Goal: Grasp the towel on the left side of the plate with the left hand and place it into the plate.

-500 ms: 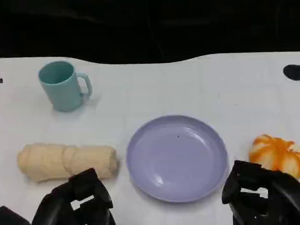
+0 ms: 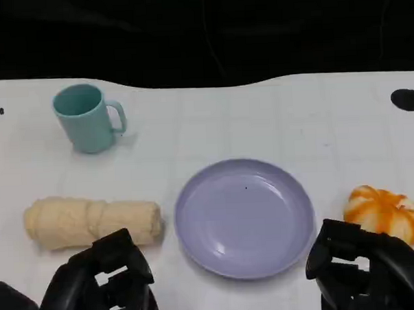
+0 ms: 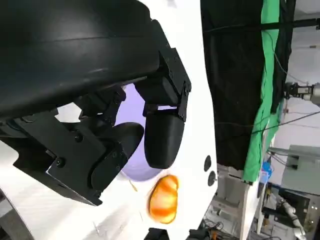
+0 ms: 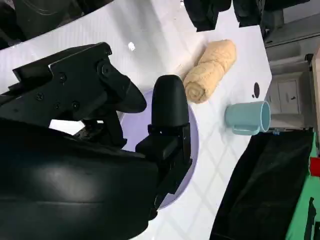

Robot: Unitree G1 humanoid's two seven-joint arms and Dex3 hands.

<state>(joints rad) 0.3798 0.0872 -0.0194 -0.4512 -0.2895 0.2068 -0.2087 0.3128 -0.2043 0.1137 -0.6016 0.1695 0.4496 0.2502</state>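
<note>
Left hand (image 2: 103, 283), matte black and blocky, with angular plated finger segments; small round screws dot its flat brackets in the left wrist view; right hand (image 2: 367, 271) matches it, black and chunky; a broad, rounded glossy black shell (image 4: 65, 195) backs its smooth, capsule-shaped fingertips (image 4: 170, 107).

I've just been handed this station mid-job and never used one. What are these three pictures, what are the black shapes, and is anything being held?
It's a humanoid robot at a white table. The head view looks down from the robot; the other two come from cameras behind each wrist. The black shapes are its hands: left hand, right hand. Both hang near the table's front edge and hold nothing, fingers nearly closed. On the table: a rolled towel left of a purple plate, a teal mug behind the towel, and an orange pumpkin right of the plate. The plate has nothing in it.
</note>
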